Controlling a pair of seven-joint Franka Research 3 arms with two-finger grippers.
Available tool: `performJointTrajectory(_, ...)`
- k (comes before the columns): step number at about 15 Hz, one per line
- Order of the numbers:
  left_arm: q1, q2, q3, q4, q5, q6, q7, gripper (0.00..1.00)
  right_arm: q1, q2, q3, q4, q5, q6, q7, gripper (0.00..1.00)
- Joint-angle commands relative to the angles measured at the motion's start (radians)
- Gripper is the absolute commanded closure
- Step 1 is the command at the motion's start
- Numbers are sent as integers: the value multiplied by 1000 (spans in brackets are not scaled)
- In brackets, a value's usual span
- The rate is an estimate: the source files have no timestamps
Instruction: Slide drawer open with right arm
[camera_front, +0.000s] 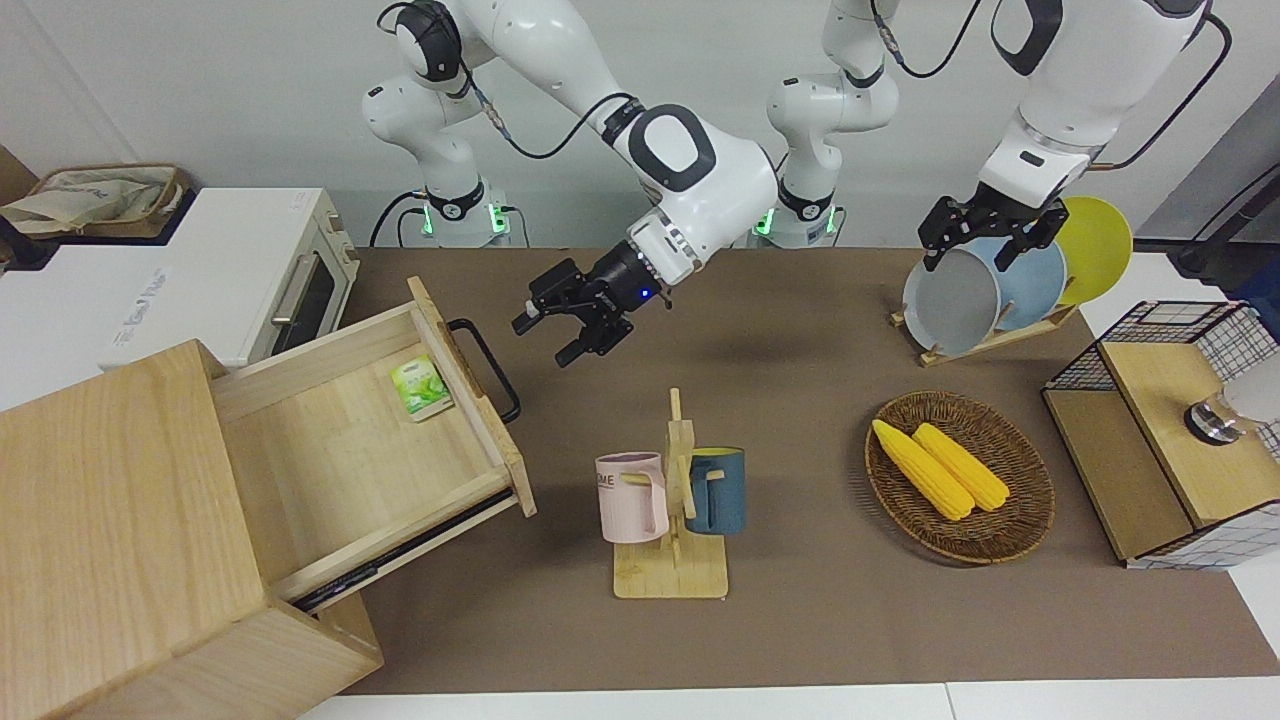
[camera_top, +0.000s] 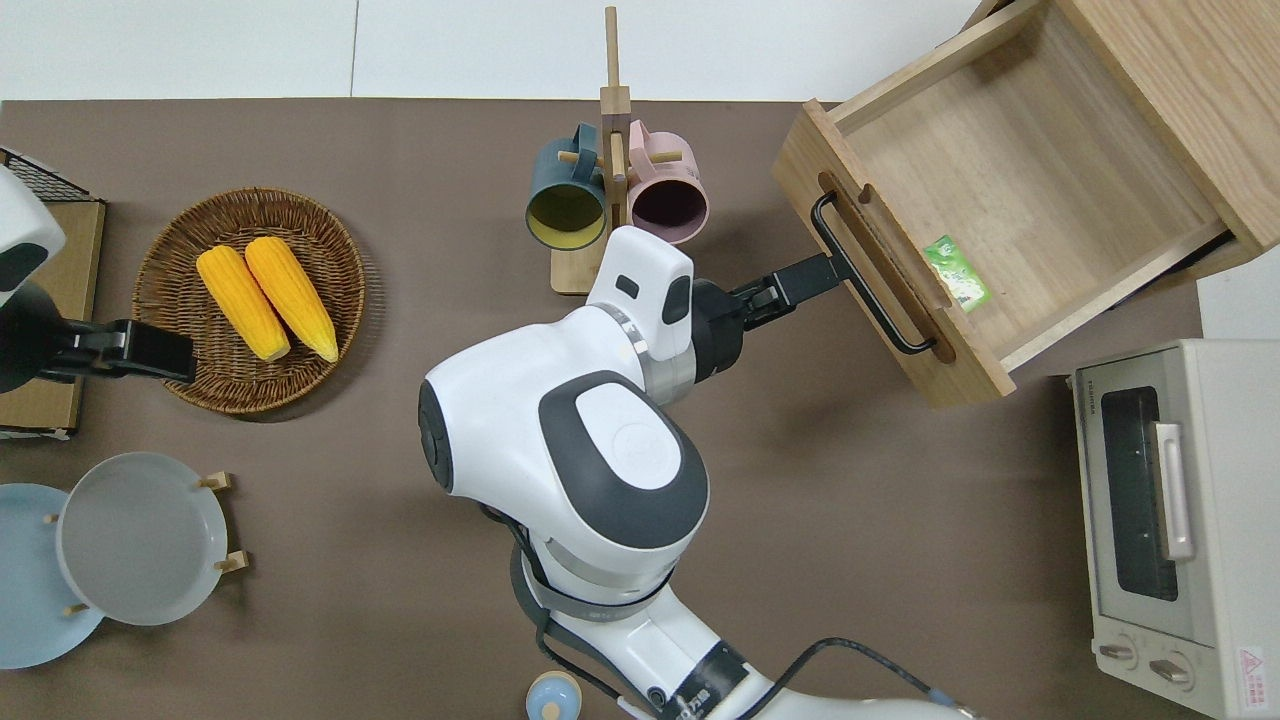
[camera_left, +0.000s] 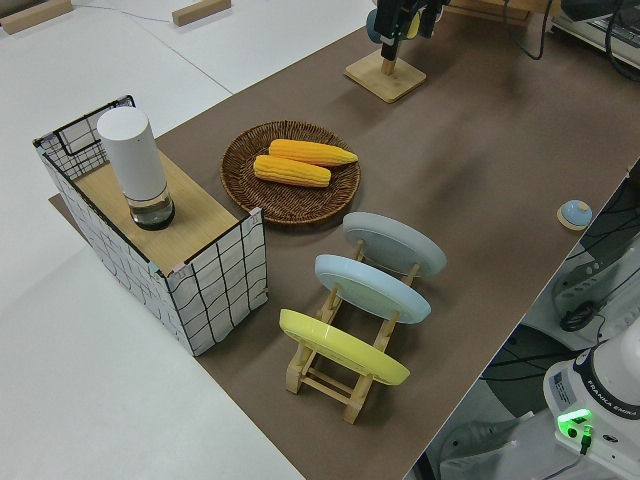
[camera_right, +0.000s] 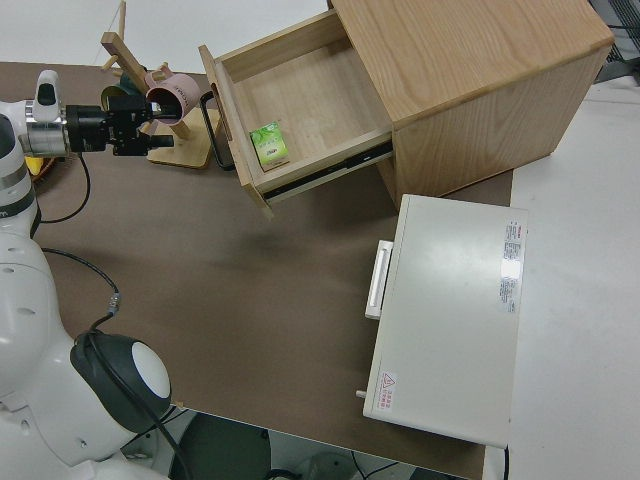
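Observation:
The drawer (camera_front: 340, 450) stands pulled far out of the big wooden box (camera_front: 110, 540), at the right arm's end of the table. Its black bar handle (camera_front: 487, 366) faces the middle of the table. A small green packet (camera_front: 420, 386) lies inside, against the front panel. My right gripper (camera_front: 545, 340) hangs open in the air, empty, its fingers apart. From overhead the right gripper (camera_top: 815, 272) is over the table just off the handle (camera_top: 868, 278), apart from it. The left arm is parked, its gripper (camera_front: 970, 255) open.
A wooden mug stand (camera_front: 670, 570) with a pink and a blue mug is near the drawer's front. A wicker basket (camera_front: 1020, 520) holds two corn cobs. A plate rack (camera_front: 985, 335), a wire basket (camera_front: 1170, 330) and a white toaster oven (camera_front: 250, 270) also stand on the table.

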Motion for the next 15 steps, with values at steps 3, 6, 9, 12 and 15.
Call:
performJointTrajectory(3,4,11,-6,26,17,-20,10,7,-77,-150,6,21,257,7,-22,17)
performJointTrajectory(6,4,11,-6,26,17,-20,10,7,-163,-242,6,20,447,9,-22,17)
performJointTrajectory(9,4,13,-6,26,17,-20,10,7,-255,-304,6,20,594,15,-27,17)
performJointTrajectory(12,4,11,-6,26,17,-20,10,7,-361,-336,6,17,746,24,-37,17)
performJointTrajectory(15,4,11,-6,26,17,-20,10,7,-461,-354,3,12,861,26,-111,17)
